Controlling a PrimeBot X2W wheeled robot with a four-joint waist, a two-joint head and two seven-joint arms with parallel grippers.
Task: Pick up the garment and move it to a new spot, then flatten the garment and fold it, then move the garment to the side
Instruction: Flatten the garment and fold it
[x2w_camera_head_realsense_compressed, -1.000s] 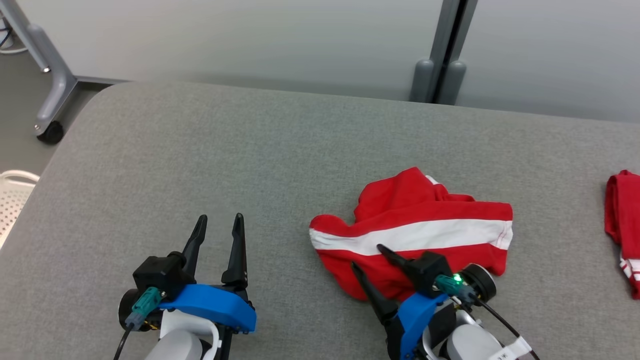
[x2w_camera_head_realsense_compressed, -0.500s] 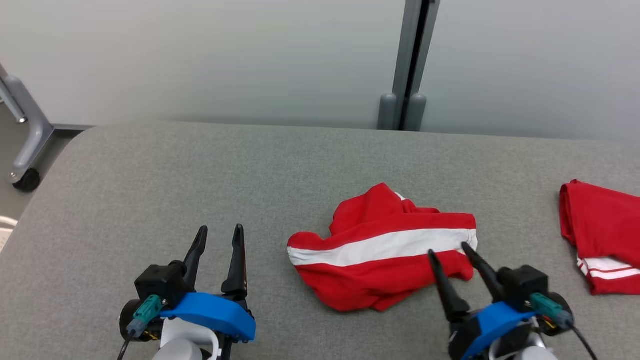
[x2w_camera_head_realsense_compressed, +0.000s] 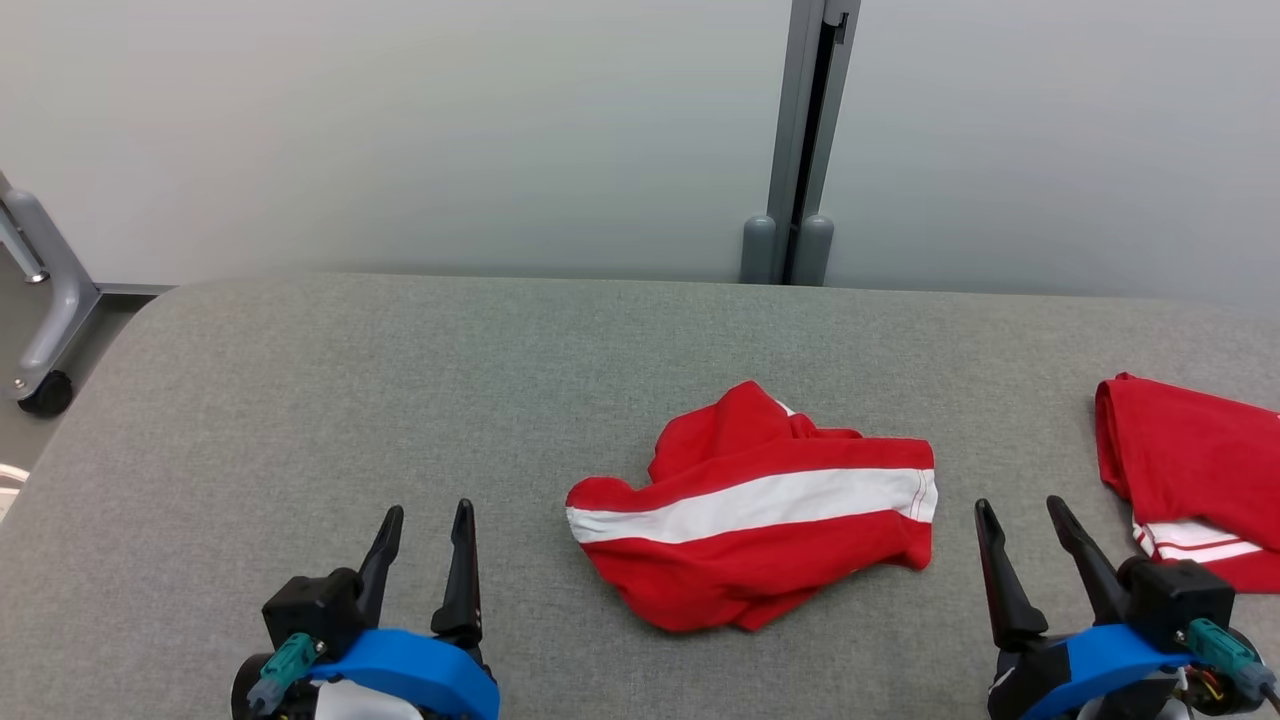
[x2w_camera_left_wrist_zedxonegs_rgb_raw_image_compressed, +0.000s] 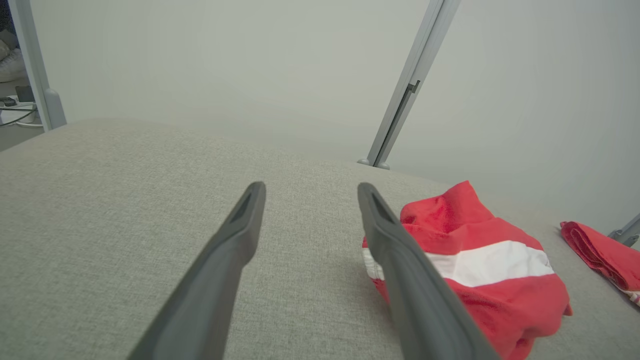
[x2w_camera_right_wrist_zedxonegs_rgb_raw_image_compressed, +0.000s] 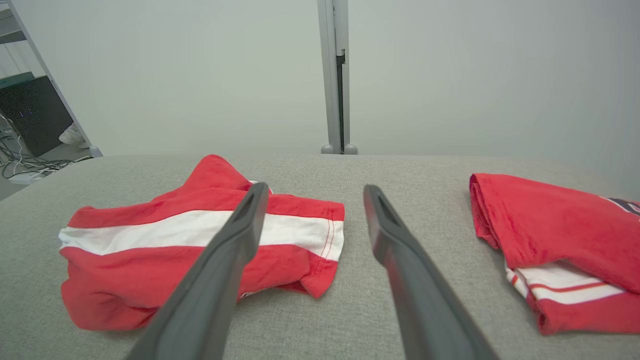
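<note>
Your left tool (x2w_camera_head_realsense_compressed: 429, 507) stands open, its prongs spread with nothing between them, over bare grey cloth at the near-left part of the surface (x2w_camera_head_realsense_compressed: 400, 380) and pointing toward the far edge. Your right tool (x2w_camera_head_realsense_compressed: 1018, 502) is likewise open and empty, at the near-right part of the surface, also pointing toward the far edge. Between the two lies the garment (x2w_camera_head_realsense_compressed: 750, 505), red with a broad white band across it. It is crumpled into a loose heap about midway along the surface and nearer the near side than the far edge. Its stitched hem end faces your right tool, and from the head view a strip of grey shows between that hem and the tool, so the two are apart. The garment's rounded left end is well clear of your left tool. Beyond your right tool, toward the right side of the surface, a second red garment (x2w_camera_head_realsense_compressed: 1190, 450) lies folded, white trim showing at its near side; the picture's edge cuts it off. Behind the far edge rises a pale wall (x2w_camera_head_realsense_compressed: 400, 130) with a grey post (x2w_camera_head_realsense_compressed: 805, 140) standing at it. Off the far-left corner a grey wheeled leg (x2w_camera_head_realsense_compressed: 45, 330) stands on the floor.
</note>
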